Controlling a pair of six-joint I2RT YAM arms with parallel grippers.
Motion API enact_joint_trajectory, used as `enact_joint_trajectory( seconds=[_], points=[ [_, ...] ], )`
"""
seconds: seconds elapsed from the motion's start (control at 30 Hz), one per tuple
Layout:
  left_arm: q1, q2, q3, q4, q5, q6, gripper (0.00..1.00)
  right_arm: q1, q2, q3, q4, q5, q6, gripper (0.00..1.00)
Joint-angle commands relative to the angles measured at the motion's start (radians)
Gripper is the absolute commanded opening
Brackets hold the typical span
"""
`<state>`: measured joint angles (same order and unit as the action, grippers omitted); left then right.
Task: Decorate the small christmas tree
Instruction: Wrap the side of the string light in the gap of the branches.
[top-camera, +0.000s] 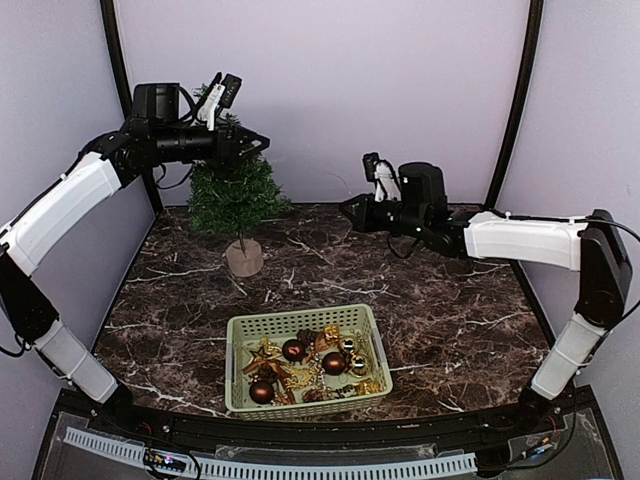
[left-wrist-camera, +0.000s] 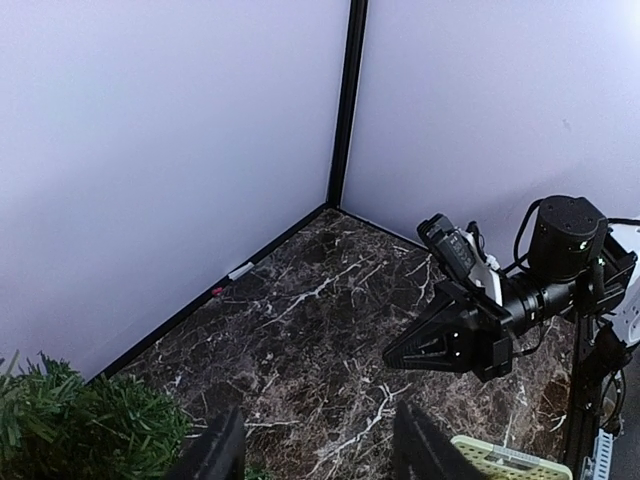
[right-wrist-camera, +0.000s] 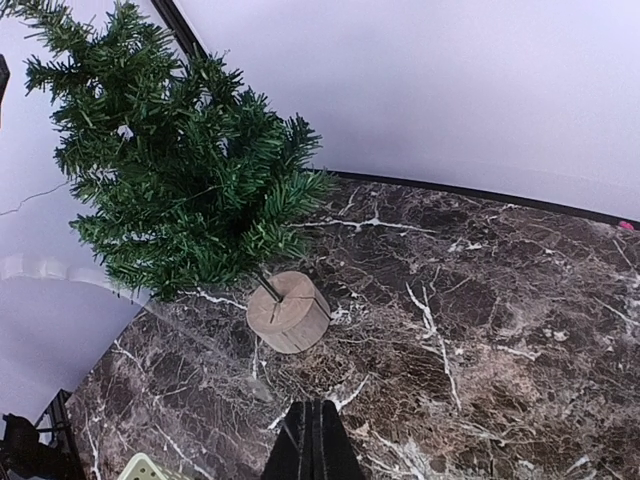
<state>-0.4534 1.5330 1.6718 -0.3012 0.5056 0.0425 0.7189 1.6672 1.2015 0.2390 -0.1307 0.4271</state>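
- The small christmas tree (top-camera: 238, 195) stands upright at the far left of the marble table (top-camera: 450, 320), on its round wooden stump (top-camera: 245, 258). Its long axis runs straight up. I can make out no decoration on it.
- The left gripper (top-camera: 258, 143) hangs high at the tree's crown, right against the topmost needles. Its jaws are parted, with nothing between them.
- The right gripper (top-camera: 350, 211) hovers to the right of the tree, well apart from it, with its nose pointing left toward the branches. Its jaws are clenched together on a thin string.
- The baubles (top-camera: 334, 362) and gold trinkets lie in the pale green basket (top-camera: 300, 313) at the near centre, below and nearer than both grippers.
- As I judge it, the coming move turns on the tree. The basket lies near and a little left of the right gripper, which looks closer to it. The left arm is the one already at the tree.
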Motion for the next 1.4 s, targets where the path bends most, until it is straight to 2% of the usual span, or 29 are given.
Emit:
enact_joint_trajectory(
  seconds=[0.0, 0.1, 0.17, 0.3, 0.4, 0.53, 0.63, 0.87, 0.93, 1.07, 1.1, 1.13, 1.17, 1.27, 1.37],
  points=[
    [0.007, -0.076, 0.126, -0.08, 0.021, 0.04, 0.73, -0.009, -0.071, 0.139, -0.104, 0.054, -0.028, 0.0],
    [0.014, -0.072, 0.233, -0.188, -0.003, 0.052, 0.8, -0.009, -0.054, 0.248, -0.197, 0.094, -0.043, 0.0],
    [0.033, -0.033, 0.365, -0.257, -0.028, 0.048, 0.8, -0.009, -0.031, 0.319, -0.234, 0.118, -0.048, 0.0],
    [0.087, 0.03, 0.507, -0.353, -0.149, 0.045, 0.82, -0.009, 0.002, 0.401, -0.276, 0.128, -0.046, 0.0],
    [0.103, 0.038, 0.514, -0.366, -0.306, 0.057, 0.88, -0.008, 0.023, 0.439, -0.277, 0.128, -0.037, 0.0],
    [0.105, 0.031, 0.487, -0.356, -0.419, 0.072, 0.96, -0.009, 0.037, 0.473, -0.288, 0.128, -0.033, 0.0],
    [0.11, 0.043, 0.483, -0.356, -0.437, 0.077, 0.99, -0.009, 0.044, 0.486, -0.294, 0.123, -0.033, 0.0],
    [0.147, 0.094, 0.478, -0.339, -0.434, 0.043, 0.99, -0.009, 0.053, 0.495, -0.29, 0.105, -0.024, 0.0],
    [0.148, 0.093, 0.457, -0.307, -0.383, 0.047, 0.9, -0.009, 0.048, 0.491, -0.291, 0.109, -0.024, 0.0],
    [0.148, 0.091, 0.425, -0.248, -0.318, 0.051, 0.61, -0.009, 0.038, 0.48, -0.287, 0.12, -0.024, 0.0],
    [0.148, 0.092, 0.425, -0.243, -0.307, 0.052, 0.46, -0.009, 0.036, 0.477, -0.285, 0.121, -0.025, 0.0],
    [0.148, 0.094, 0.424, -0.238, -0.304, 0.052, 0.39, -0.008, 0.034, 0.477, -0.286, 0.124, -0.025, 0.0],
    [0.148, 0.094, 0.425, -0.234, -0.3, 0.049, 0.27, -0.009, 0.03, 0.475, -0.288, 0.126, -0.026, 0.0],
    [0.148, 0.09, 0.42, -0.223, -0.274, 0.054, 0.05, -0.009, 0.018, 0.476, -0.294, 0.156, -0.036, 0.0],
    [0.148, 0.077, 0.409, -0.191, -0.187, 0.061, 0.0, -0.009, 0.01, 0.488, -0.318, 0.213, -0.048, 0.0]
  ],
)
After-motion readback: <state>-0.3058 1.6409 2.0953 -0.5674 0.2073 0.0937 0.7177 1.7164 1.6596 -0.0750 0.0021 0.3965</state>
